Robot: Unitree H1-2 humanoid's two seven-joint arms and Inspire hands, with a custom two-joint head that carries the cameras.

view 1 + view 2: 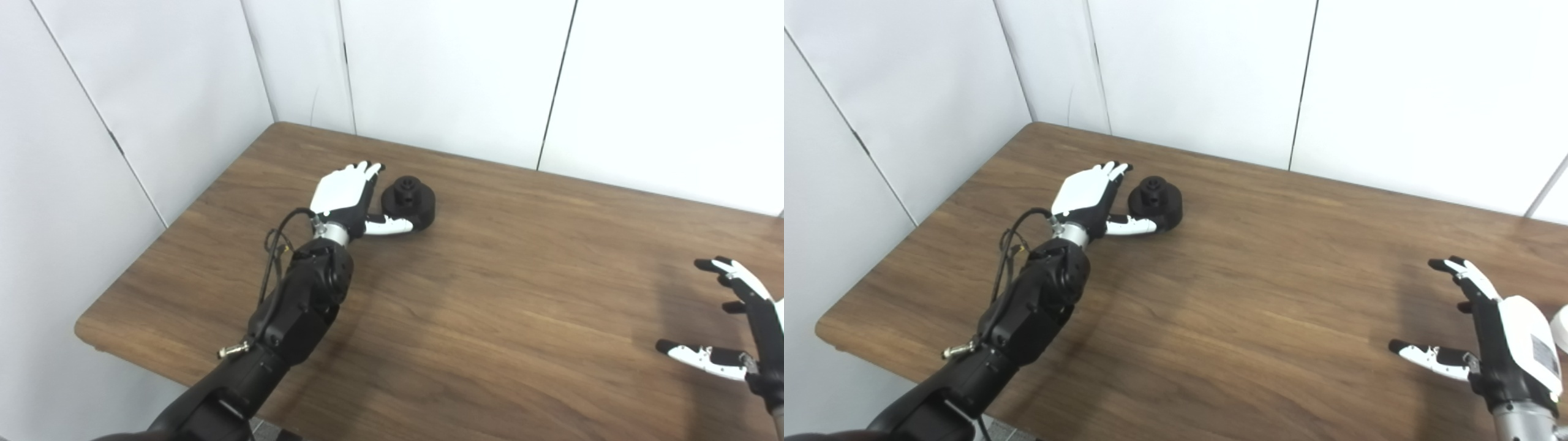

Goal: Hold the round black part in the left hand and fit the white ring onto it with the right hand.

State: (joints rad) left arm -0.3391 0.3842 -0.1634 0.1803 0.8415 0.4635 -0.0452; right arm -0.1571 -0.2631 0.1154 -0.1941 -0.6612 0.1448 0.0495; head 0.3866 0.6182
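Observation:
The round black part [409, 201] rests on the wooden table [490, 294] toward the far left; it has a raised hub on top. My left hand [349, 196] lies open right beside it on its left, fingers stretched past its far side and thumb along its near edge, not closed around it. My right hand [1488, 331] hovers open over the table's right side, fingers spread, holding nothing. A sliver of a white object [1560, 327], possibly the white ring, shows at the right edge of the right eye view, just beyond that hand.
White panel walls [429, 73] close the table's far and left sides. The table's near edge runs diagonally at the lower left. My left forearm [300, 300] with its cable crosses the left part of the tabletop.

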